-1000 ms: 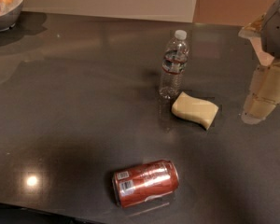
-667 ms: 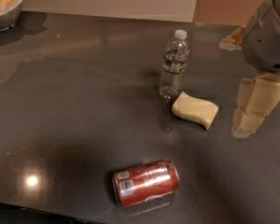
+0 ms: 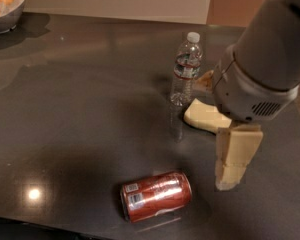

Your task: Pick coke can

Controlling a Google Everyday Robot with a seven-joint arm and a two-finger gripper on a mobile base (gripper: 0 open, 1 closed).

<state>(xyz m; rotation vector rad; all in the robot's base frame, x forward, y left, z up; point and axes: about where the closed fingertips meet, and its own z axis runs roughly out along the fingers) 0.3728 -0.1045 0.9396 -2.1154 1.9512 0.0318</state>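
The coke can (image 3: 156,196) is red with a white label patch and silver ends. It lies on its side on the dark table (image 3: 75,114), near the front edge. My gripper (image 3: 212,133) is open and empty, up and to the right of the can. Its lower tan finger (image 3: 235,156) hangs down about a can's width to the right of the can and does not touch it. The other finger (image 3: 204,80) peeks out behind the grey arm housing (image 3: 260,74), next to the bottle.
A clear water bottle (image 3: 186,68) with a white cap stands upright behind the can. A pale yellow sponge (image 3: 204,117) lies beside it, partly under my arm. A bowl of round orange food (image 3: 1,4) sits at the far left corner.
My arm has swung in from the right edge, leftward and forward, and now reaches over the sponge toward the can. Can, bottle and sponge have not moved.
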